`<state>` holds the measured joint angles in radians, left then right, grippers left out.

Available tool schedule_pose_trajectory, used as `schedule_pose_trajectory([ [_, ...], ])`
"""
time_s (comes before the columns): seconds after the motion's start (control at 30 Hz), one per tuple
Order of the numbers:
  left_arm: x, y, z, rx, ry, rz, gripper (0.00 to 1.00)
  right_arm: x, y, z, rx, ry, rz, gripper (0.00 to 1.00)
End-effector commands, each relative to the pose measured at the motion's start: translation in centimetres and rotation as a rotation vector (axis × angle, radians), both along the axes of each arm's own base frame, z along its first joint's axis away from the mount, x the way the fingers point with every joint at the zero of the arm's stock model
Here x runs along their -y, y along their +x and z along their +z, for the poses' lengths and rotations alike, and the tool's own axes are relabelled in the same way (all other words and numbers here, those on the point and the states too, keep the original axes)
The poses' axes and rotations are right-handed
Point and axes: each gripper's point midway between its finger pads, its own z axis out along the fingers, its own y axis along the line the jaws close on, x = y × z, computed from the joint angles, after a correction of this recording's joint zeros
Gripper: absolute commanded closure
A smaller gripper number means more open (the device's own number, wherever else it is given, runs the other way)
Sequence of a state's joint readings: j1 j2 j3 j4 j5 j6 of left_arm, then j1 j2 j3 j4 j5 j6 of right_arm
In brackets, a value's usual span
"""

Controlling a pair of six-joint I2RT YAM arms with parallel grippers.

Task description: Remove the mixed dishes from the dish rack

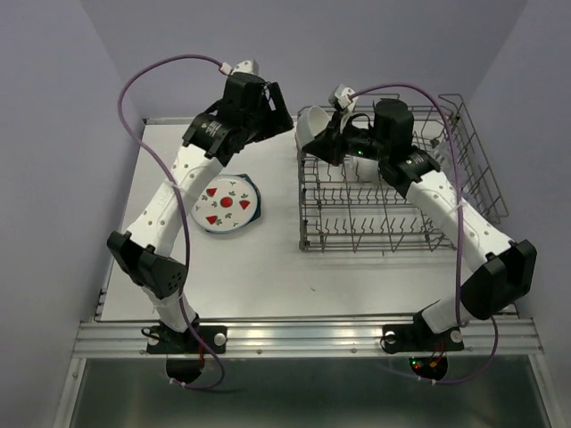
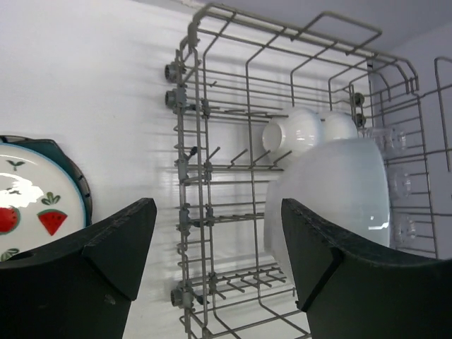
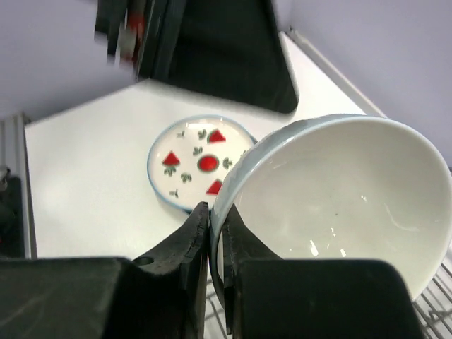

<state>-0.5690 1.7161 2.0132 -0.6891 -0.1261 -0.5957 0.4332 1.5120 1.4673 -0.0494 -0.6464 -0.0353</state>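
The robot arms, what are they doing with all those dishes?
They are emptying a dish rack. The right claw is pinched shut on the rim of a white bowl and holds it up at the rack's far left corner. The left claw is open and points toward that bowl, holding nothing. On the table left of the rack, a strawberry plate lies on a dark teal plate. White cups and clear glasses sit inside the rack.

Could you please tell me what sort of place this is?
Probably a robot test booth, not a real kitchen: bare walls box in a white table, with a wire dish rack and a strawberry plate set out on it.
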Motion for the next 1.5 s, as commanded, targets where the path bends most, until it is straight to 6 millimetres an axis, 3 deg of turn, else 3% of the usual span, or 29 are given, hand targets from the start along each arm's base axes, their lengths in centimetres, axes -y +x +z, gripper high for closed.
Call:
schedule_pose_trajectory([
  [0.0,-5.2,-0.9,2.9,0.047,-0.010,0.108,0.15,3.0,-1.3,1.6,0.225,-0.197,-0.072,0.99],
  [0.07,-7.4,-1.2,3.5,0.057,-0.027,0.152,0.08,2.5,-2.3,1.1,0.295,-0.262,-0.042,0.99],
  [0.17,-7.5,-1.7,3.8,0.080,-0.041,0.129,0.01,2.2,-3.0,-0.6,0.336,-0.341,-0.012,0.99],
  [0.23,-6.3,-2.4,4.7,0.119,-0.069,0.051,0.01,1.6,-3.6,-1.6,0.371,-0.397,0.026,0.99],
  [0.47,-1.5,-4.0,2.0,0.099,-0.045,-0.184,0.01,-0.5,-5.0,-5.0,0.418,-0.537,0.136,0.99],
  [0.73,3.9,-6.2,-1.6,0.069,-0.061,-0.492,0.01,-1.6,-5.9,-5.6,0.406,-0.527,0.196,0.99],
  [0.97,4.5,-5.7,-6.0,-0.024,0.010,-0.465,0.01,-1.7,-6.2,-5.6,0.404,-0.522,0.208,0.99],
  [1.07,4.4,-4.8,-6.9,-0.050,0.063,-0.391,0.19,-2.0,-6.9,-6.2,0.413,-0.531,0.244,0.99],
  [1.1,4.0,-4.1,-7.4,-0.053,0.092,-0.345,0.40,-2.1,-7.1,-6.6,0.426,-0.551,0.259,0.99],
  [1.17,4.3,-4.0,-6.9,-0.054,0.104,-0.315,0.59,-1.8,-7.0,-7.2,0.436,-0.578,0.265,0.99],
  [1.2,4.3,-3.8,-7.1,-0.059,0.112,-0.301,0.74,-1.9,-7.3,-8.0,0.449,-0.604,0.288,0.99],
  [1.3,4.5,-3.7,-6.5,-0.057,0.104,-0.278,0.97,-2.0,-7.6,-9.1,0.457,-0.635,0.309,0.99],
  [1.43,3.3,-2.6,-6.5,-0.051,0.125,-0.172,1.00,-2.1,-7.1,-9.7,0.448,-0.650,0.303,0.97],
  [1.47,3.0,-2.5,-6.5,-0.052,0.125,-0.144,1.00,-2.1,-7.0,-9.7,0.445,-0.645,0.296,0.89],
])
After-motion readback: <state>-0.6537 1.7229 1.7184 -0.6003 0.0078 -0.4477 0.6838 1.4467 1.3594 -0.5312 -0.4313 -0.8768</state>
